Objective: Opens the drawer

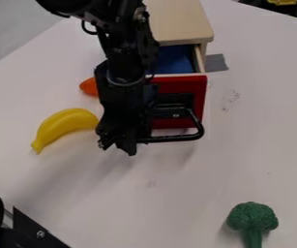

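Drawer (184, 89) and gripper (119, 147) meet, as seen by the camera, at the left part of the black handle (176, 139); whether they touch is unclear, and I cannot tell whether the gripper is open, closed or holding the bar. The drawer is partly out of its wooden cabinet (178, 22), red front forward, blue lining (175, 58) showing behind it. I judge the opening well under way, with perhaps a little more pull wanted. The main risk is the off-centre hold: force near one end of the handle could skew the drawer and bind it in its runners, or let the gripper slip off the bar. Too long a pull could bring the drawer right out, tipping its front onto the table (144, 206); if it sticks, the whole cabinet may slide instead. Backing off carelessly, the gripper could snag the handle and shove the drawer shut. A sideways exit to the left of the view might knock the yellow banana (63, 126), just beside the arm, or the orange toy (88, 87) partly hidden behind it. Farther out, the green broccoli (252, 218) lies well apart and seems at little risk.
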`<state>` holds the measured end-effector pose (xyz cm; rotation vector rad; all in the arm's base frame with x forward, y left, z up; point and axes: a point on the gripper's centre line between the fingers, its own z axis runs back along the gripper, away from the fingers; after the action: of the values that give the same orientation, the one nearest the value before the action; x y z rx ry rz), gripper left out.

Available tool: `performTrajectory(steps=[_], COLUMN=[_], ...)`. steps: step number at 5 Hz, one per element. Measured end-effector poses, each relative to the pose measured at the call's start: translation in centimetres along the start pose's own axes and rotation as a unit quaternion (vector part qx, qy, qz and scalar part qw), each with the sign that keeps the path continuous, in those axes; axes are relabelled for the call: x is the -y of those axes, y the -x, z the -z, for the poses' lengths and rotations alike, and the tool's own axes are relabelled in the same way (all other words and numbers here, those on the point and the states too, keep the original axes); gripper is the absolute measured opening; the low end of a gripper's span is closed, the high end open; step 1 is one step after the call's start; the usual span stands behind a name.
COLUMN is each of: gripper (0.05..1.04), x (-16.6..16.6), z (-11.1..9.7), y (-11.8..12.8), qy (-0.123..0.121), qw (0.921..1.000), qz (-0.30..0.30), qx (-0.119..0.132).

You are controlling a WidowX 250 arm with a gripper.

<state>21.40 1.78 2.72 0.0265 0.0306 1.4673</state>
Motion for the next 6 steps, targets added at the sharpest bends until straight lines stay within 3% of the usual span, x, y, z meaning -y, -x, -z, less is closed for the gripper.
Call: performTrajectory(steps=[3,4,5,6], gripper=[0.325,0.382,0.698,0.954], x=[-1.0,-1.6,-2.1,0.0], z=[0.1,0.1,-0.1,-2.4], y=[0.7,1.0,1.2,-0.3], qy=[0.002,0.0,-0.016,-0.001], qw=[0.9999,0.9998,0.9995,0.9993], qz=[0.013,0.019,0.028,0.012], qx=[0.002,0.002,-0.008,-0.034])
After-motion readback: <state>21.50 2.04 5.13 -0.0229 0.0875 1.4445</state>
